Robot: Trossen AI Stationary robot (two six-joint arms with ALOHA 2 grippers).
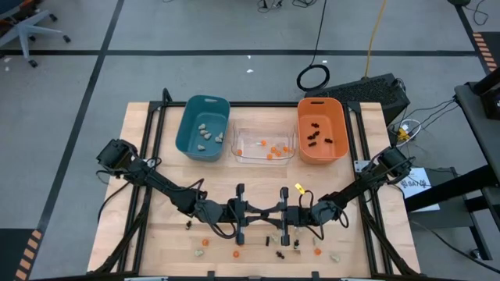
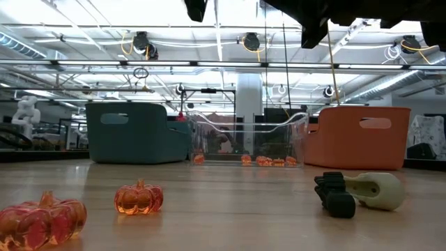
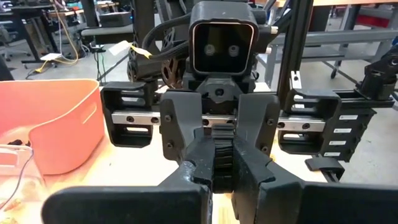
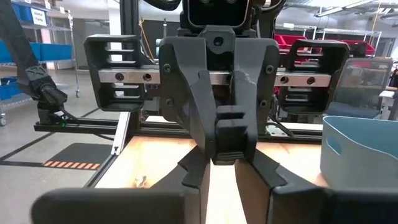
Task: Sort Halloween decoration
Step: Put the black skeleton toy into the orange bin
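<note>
From above, the left claw (image 1: 248, 216) and right claw (image 1: 275, 216) meet tip to tip over the worktop (image 1: 156, 156), both narrowed; neither visibly holds anything. Level with the worktop, pumpkins (image 2: 139, 198) and a pale lump (image 2: 373, 189) sit up front. The teal bin (image 1: 203, 127) holds pale lumps, the clear bin (image 1: 264, 145) orange ones, the orange bin (image 1: 321, 129) black spiders.

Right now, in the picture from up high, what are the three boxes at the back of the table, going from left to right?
Teal bin with pale lumps → clear bin with little orange pumpkins → orange bin with black spidery bits.
</note>
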